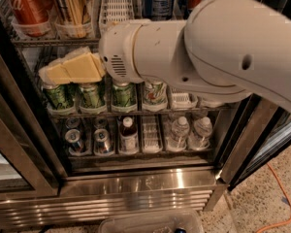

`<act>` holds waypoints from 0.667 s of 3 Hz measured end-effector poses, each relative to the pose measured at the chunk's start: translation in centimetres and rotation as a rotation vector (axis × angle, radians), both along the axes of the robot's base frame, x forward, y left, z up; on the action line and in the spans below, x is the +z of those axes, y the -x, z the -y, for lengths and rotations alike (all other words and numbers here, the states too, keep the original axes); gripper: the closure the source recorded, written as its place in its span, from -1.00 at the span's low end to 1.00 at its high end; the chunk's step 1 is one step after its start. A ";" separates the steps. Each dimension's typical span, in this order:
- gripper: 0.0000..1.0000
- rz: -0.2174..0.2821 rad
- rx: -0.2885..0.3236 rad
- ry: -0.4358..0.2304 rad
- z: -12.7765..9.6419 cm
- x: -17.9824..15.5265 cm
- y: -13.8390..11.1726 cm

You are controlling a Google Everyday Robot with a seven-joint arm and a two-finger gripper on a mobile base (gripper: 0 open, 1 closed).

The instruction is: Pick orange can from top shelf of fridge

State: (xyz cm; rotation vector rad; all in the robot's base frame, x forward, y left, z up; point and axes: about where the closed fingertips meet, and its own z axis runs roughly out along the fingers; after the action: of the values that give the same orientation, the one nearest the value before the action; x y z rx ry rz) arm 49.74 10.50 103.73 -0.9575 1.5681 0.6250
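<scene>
We see the orange can [72, 6] upper left on the top shelf [36, 41], right of a cola can [26, 6]; the claw [46, 74] sits just below, before the next can row [92, 96].

The tall golden-orange metallic can [70, 6] gleams glossy. The cream plastic gripper [47, 74] (matt, smooth) hangs before shiny green cans [92, 96].

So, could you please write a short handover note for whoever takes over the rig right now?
Hand: in front of the green cans, one rack below the top shelf; nothing visibly held.
Orange can: upright on the top shelf, right of the red-orange can, untouched.
Done: arm brought up to the fridge.
Left: raise the hand to the orange can, grasp it, pull it out.
</scene>
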 end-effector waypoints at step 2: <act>-1.00 0.056 -0.024 -0.094 -2.7 0.9 -1.9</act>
State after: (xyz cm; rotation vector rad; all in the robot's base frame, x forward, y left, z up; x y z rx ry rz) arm 51.61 13.19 104.68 -0.8776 1.4857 0.6450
